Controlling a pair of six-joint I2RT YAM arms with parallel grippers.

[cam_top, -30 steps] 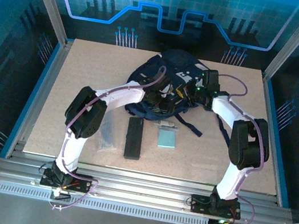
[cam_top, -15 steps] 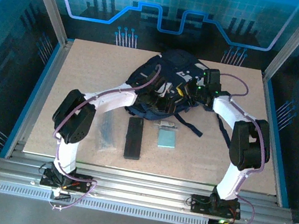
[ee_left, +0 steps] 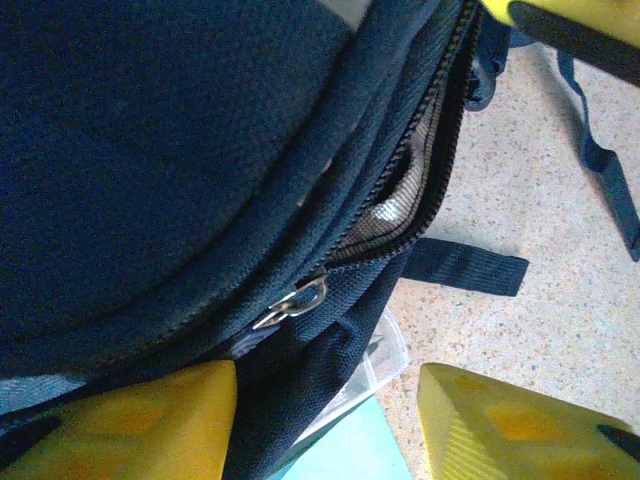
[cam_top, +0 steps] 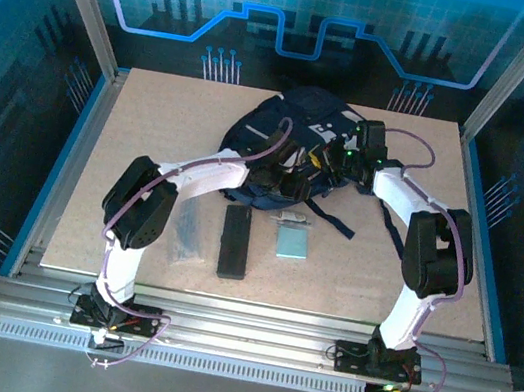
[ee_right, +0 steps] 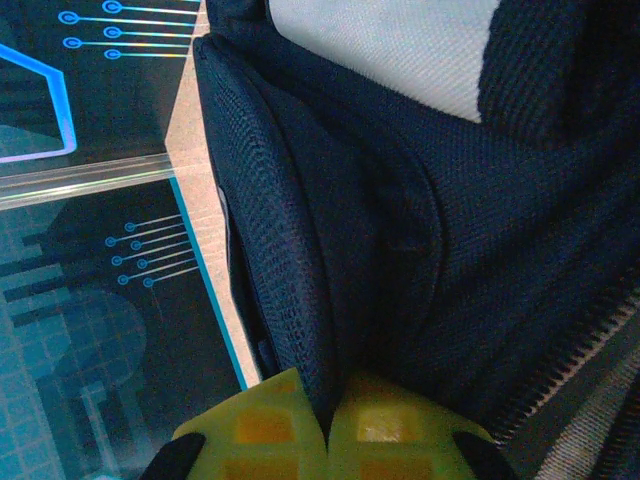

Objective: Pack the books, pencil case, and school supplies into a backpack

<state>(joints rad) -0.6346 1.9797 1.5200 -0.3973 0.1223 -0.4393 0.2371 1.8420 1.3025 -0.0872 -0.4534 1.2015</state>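
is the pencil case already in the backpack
No, the black pencil case lies on the table in front of the backpack, between the grey strip and the light-blue pad.

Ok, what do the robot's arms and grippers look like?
The left arm and right arm have white links, black joints and a purple cable alongside. Green lights glow near the right wrist. The fingers are blocky yellow with orange squares.

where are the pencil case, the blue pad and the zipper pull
pencil case (cam_top: 235, 241): top external view, its middle
light-blue pad (cam_top: 292, 245): top external view, its centre
zipper pull (ee_left: 300, 298): left wrist view, metal tab
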